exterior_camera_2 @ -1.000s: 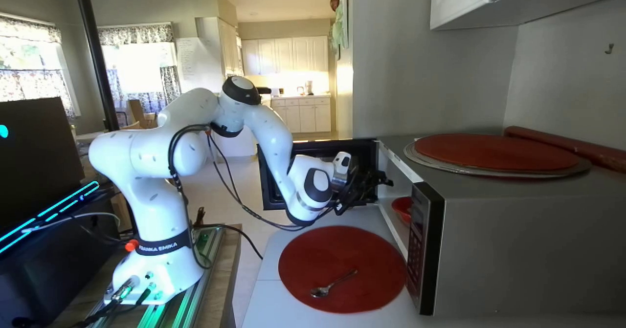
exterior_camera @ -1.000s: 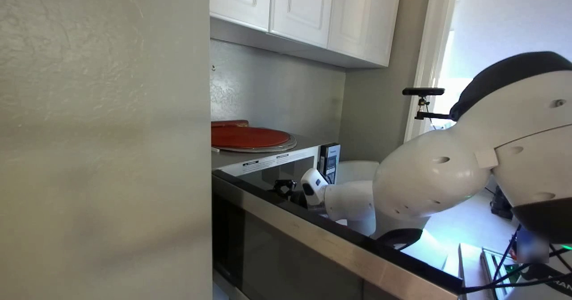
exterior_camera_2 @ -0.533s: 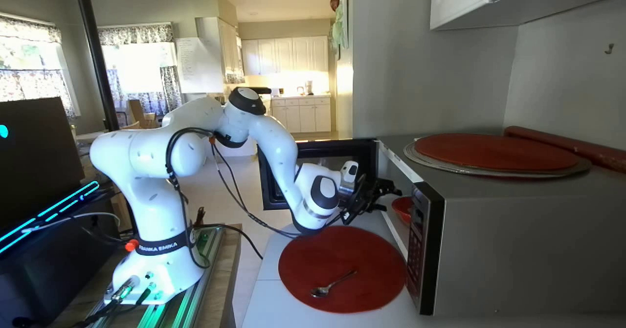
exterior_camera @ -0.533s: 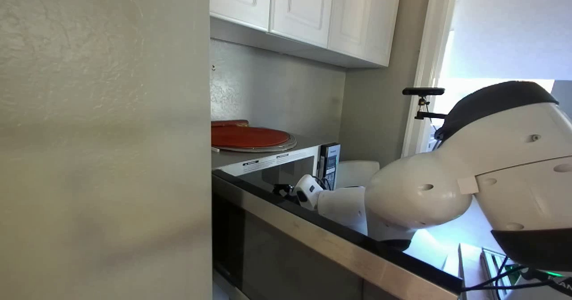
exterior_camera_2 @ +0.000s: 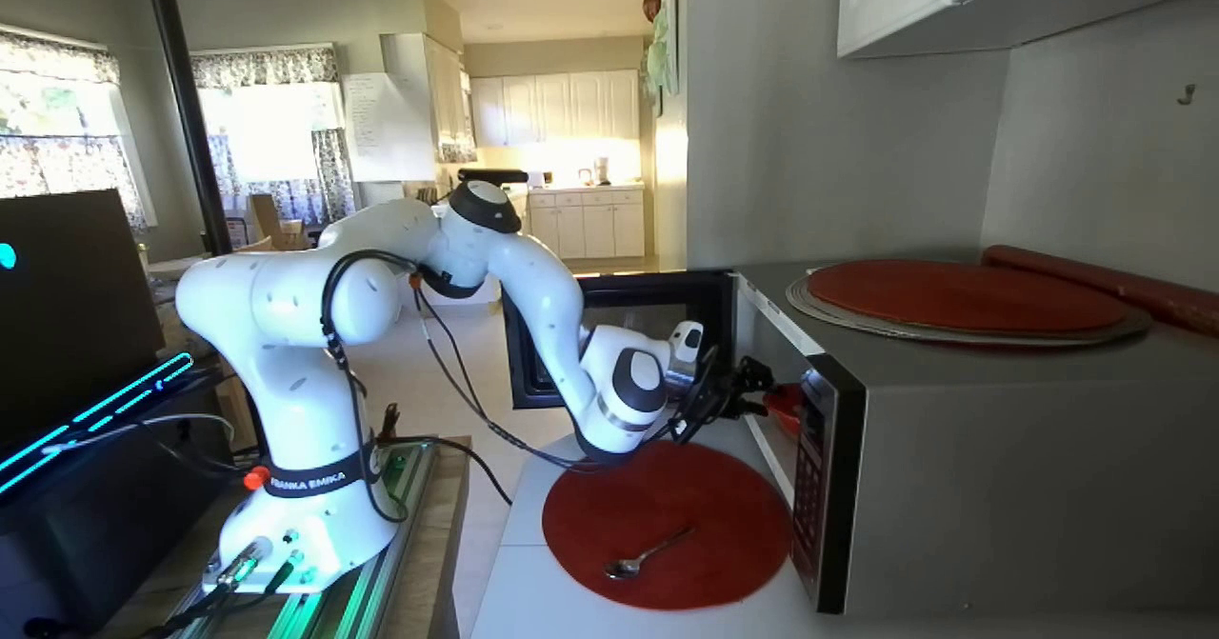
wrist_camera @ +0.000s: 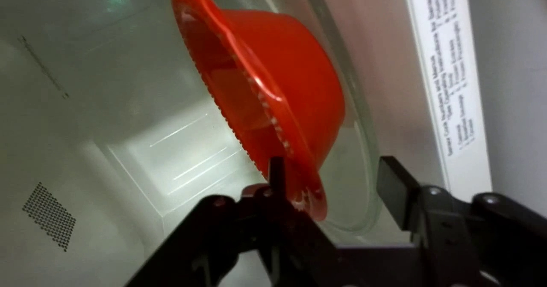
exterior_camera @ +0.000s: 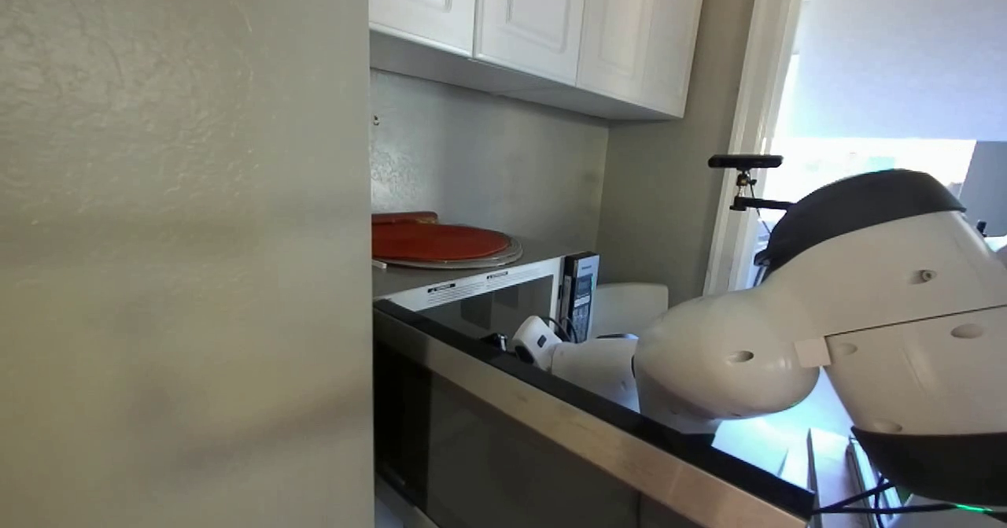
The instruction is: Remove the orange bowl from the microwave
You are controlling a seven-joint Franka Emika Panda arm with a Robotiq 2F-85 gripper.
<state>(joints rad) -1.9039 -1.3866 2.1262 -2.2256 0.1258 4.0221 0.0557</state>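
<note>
The orange bowl point(wrist_camera: 299, 73) sits upright on a clear glass turntable inside the microwave point(exterior_camera_2: 1029, 496), whose door stands open. The bowl point(exterior_camera_2: 787, 409) is partly hidden behind the button panel in an exterior view; the open door point(exterior_camera: 535, 426) hides it in an exterior view. My gripper point(wrist_camera: 333, 176) is open, with its fingers well apart. In the wrist view the bowl's near rim lies between the fingers: one finger overlaps the bowl's inner side, the other stands apart from its outer side. I cannot tell if the first finger touches. The gripper point(exterior_camera_2: 760, 389) is at the microwave's opening.
A red round mat point(exterior_camera_2: 705, 496) with a spoon point(exterior_camera_2: 648, 553) lies on the counter in front of the microwave. A wide red-orange dish point(exterior_camera_2: 962, 294) lies on top of the microwave. The button panel point(exterior_camera_2: 827, 487) and open door point(exterior_camera_2: 619, 287) flank the opening.
The arm has lowered and moved toward the microwave. The gripper has gone from above and in front of the bowl to its rim. The bowl has not visibly moved.
</note>
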